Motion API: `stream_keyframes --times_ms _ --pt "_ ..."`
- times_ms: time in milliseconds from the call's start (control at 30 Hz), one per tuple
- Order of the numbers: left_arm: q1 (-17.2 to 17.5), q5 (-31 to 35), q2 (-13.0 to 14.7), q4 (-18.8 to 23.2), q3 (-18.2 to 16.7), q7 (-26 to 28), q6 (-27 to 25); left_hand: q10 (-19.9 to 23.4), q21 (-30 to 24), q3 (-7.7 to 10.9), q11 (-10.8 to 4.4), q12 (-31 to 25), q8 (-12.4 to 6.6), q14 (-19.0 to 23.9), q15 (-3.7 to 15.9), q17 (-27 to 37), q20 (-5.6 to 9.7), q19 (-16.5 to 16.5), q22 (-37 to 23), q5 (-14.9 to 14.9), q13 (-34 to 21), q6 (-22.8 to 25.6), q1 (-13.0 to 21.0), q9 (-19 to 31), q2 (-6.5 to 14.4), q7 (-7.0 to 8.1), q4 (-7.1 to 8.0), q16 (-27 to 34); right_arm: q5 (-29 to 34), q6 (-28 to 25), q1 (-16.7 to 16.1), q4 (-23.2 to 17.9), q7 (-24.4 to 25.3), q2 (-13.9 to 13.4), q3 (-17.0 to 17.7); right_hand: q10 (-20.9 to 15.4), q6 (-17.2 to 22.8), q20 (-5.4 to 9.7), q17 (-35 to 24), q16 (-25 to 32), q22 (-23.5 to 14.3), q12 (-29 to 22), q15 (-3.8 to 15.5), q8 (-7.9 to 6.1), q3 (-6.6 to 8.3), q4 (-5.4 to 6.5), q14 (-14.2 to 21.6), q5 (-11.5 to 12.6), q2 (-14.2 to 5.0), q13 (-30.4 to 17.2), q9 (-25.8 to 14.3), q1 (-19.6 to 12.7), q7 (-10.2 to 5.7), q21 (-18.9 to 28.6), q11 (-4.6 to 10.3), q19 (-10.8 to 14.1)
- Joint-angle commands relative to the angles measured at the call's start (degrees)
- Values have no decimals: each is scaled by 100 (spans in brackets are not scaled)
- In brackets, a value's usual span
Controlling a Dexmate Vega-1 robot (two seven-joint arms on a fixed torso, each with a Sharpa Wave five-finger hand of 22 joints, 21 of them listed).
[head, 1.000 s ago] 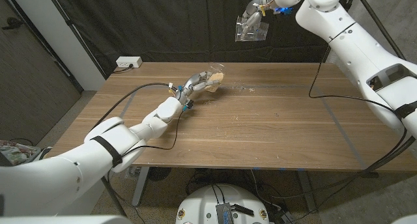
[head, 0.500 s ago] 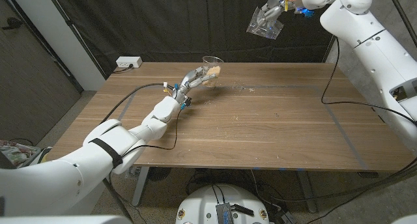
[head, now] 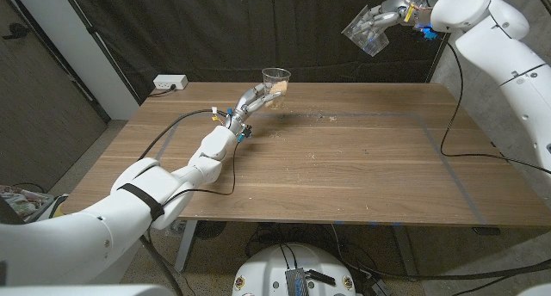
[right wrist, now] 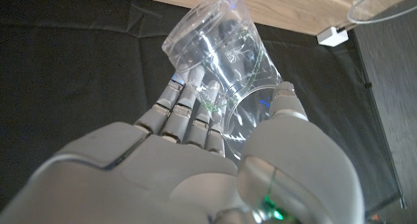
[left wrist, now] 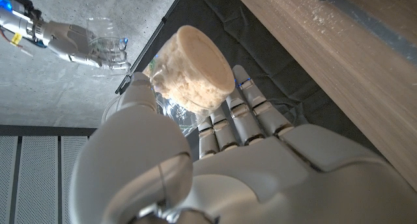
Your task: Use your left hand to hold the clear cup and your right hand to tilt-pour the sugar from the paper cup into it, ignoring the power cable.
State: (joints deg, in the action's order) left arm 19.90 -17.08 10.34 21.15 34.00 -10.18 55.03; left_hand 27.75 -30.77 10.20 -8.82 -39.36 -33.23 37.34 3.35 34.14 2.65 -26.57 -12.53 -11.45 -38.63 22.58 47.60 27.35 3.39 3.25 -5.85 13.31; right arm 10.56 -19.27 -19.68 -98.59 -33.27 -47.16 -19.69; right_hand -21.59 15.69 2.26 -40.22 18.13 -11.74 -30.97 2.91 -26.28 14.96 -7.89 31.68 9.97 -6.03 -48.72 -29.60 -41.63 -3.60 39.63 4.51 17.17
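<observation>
Up top centre, your left hand (head: 252, 99) grips the upright clear plastic cup (head: 276, 80) holding pale sugar; your right hand (head: 385, 15) clutches a tilted clear cup (head: 365, 32) upper right, white power strip (head: 170, 83) far left

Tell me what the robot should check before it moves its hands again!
1. Left hand grips the round clear plastic cup: ok.
2. Pale clumped sugar sits inside that cup: ok.
3. Right hand grips the tilted clear plastic cup: ok.
4. Tilted cup is emptied: ok, no sugar seen inside in the right wrist view.
5. Brown wooden table free of spills: not ok, pale scattered grains lie near the far edge.
6. Thin black power cable clear of the left arm: cannot tell.
</observation>
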Motion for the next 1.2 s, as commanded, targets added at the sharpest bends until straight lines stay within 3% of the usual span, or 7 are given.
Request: stream_keyframes --times_ms 33,267,500,833,1200 --pt "-13 36 -65 -3 -135 106 144 -8 -42 -33 -15 17 19 -22 654 16 321 9 4 -20 -17 -28 -14 0 16 26 2 -16 -1754 464 -1123 47 1171 -491 834 -49 196 630 -27 9 -1 -10 1039 6 74 5 85 27 -46 -22 -34 -10 -144 39 -11 49" --pt "-51 207 -71 23 -48 444 272 -34 -36 -43 4 25 28 -61 662 21 318 39 7 -20 -28 -64 -19 10 13 27 4 -31 -2476 837 -1585 283 1540 -689 982 -46 137 623 -40 21 -3 -4 1037 40 73 -1 110 27 -38 -37 -42 -14 -126 47 -29 57" --pt "-93 206 -64 54 -41 534 412 -71 -40 -51 -3 33 36 -102 669 26 316 45 8 -21 -43 -94 -21 19 14 31 6 -46 -3076 1467 -1884 655 1782 -684 1046 -53 141 622 -49 26 -4 -3 1038 45 76 -7 120 28 -36 -46 -47 -23 -122 52 -39 59" --pt "-141 -28 -67 47 -152 256 518 -174 -33 -58 19 83 83 -210 643 31 314 84 13 -24 -30 -216 -11 22 14 8 2 -87 -3759 2192 -2362 1005 2080 -682 1175 -71 158 624 -87 50 -8 -3 1037 52 89 -37 130 29 -38 -67 -59 -80 -115 58 -22 51" --pt "-177 -258 -93 -18 -390 -16 444 -204 -29 -64 22 102 97 -227 645 36 316 112 19 -26 -12 -260 0 34 21 6 -1 -93 -4128 2818 -2973 1018 2669 -546 1293 -80 178 622 -100 46 -12 0 1038 55 96 -38 125 30 -41 -86 -71 -94 -120 65 -18 45"
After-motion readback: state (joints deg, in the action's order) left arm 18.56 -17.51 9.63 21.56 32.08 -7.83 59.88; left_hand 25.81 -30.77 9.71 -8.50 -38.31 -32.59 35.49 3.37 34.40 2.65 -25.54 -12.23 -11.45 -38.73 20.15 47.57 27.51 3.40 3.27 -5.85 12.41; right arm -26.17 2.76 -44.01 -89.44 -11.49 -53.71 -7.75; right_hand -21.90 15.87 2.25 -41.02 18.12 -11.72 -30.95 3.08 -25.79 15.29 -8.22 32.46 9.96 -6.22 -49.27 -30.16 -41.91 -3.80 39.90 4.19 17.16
